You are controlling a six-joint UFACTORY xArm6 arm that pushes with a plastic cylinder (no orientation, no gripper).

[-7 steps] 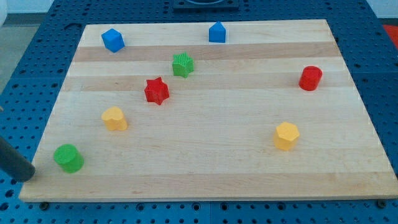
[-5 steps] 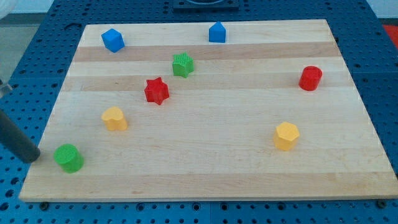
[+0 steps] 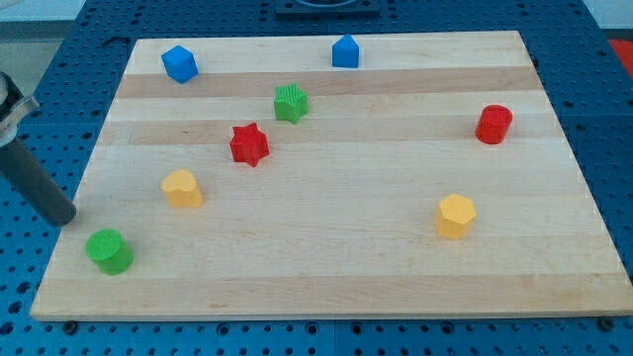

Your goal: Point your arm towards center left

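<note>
My tip (image 3: 66, 218) is at the board's left edge, a little below mid-height. The dark rod slants up and left out of the view. A green cylinder (image 3: 109, 251) lies just below and right of the tip, not touching it. A yellow block (image 3: 182, 188) sits to the tip's right and slightly higher. A red star (image 3: 249, 144) lies further right toward the middle.
A wooden board (image 3: 326, 267) rests on a blue pegboard. A blue cube (image 3: 179, 63) and a blue block (image 3: 345, 50) sit near the top edge. A green star (image 3: 291, 103) lies above the middle. A red cylinder (image 3: 494, 125) and a yellow hexagon (image 3: 456, 216) are on the right.
My tip has moved up along the board's left edge, from beside the green cylinder at the bottom left to a spot above it. No block has moved.
</note>
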